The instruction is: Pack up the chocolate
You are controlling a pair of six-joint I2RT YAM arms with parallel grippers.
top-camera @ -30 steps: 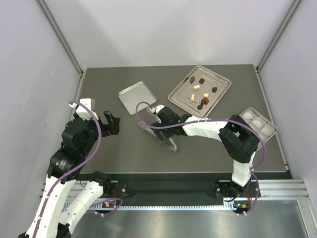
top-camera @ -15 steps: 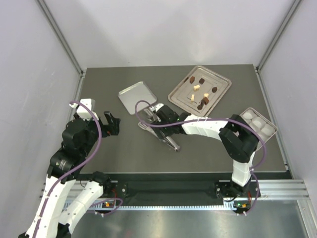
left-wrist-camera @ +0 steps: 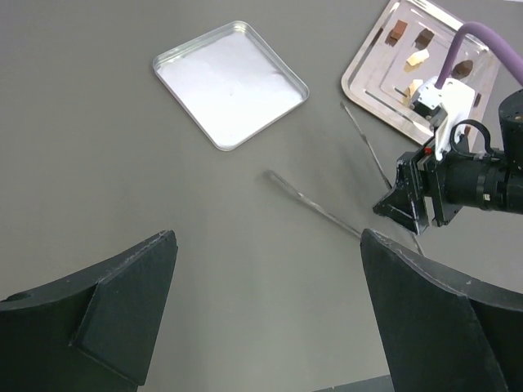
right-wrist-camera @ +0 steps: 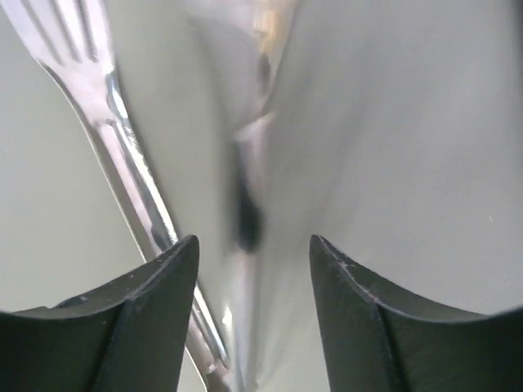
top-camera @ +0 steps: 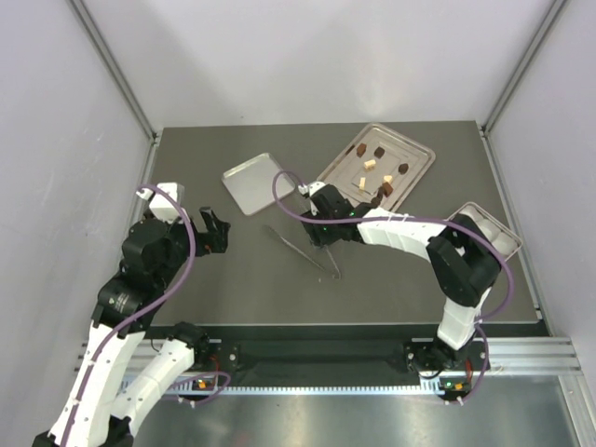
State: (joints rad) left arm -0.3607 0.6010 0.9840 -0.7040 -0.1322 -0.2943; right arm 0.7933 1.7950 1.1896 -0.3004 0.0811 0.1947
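The chocolate (top-camera: 371, 165) lies in small brown and tan pieces scattered over the large tray (top-camera: 421, 154) at the back right of the worktop (top-camera: 233, 279), none of it touched by either arm. Left of that tray, apart from it, sits a smaller bare tray (top-camera: 253, 182), tilted corner-on to the arms. A third tray (top-camera: 494, 222) shows at the right edge, partly hidden behind the right arm's elbow, so I cannot tell what is in it.

Thin metal tongs (top-camera: 300, 249) lie on the worktop near the middle, their two arms splayed in a narrow V that closes toward the near side. The right hand (right-wrist-camera: 251, 241) is low over them – its fingers stand partly apart with one blurred arm of the tongs running between them and a gap on both sides, so nothing is pinched. A forked tip of the tongs shows at the upper left of the right wrist view.

The left hand (top-camera: 214, 231) hovers over the left part of the worktop, well apart from the trays – fingers spread wide and holding nothing
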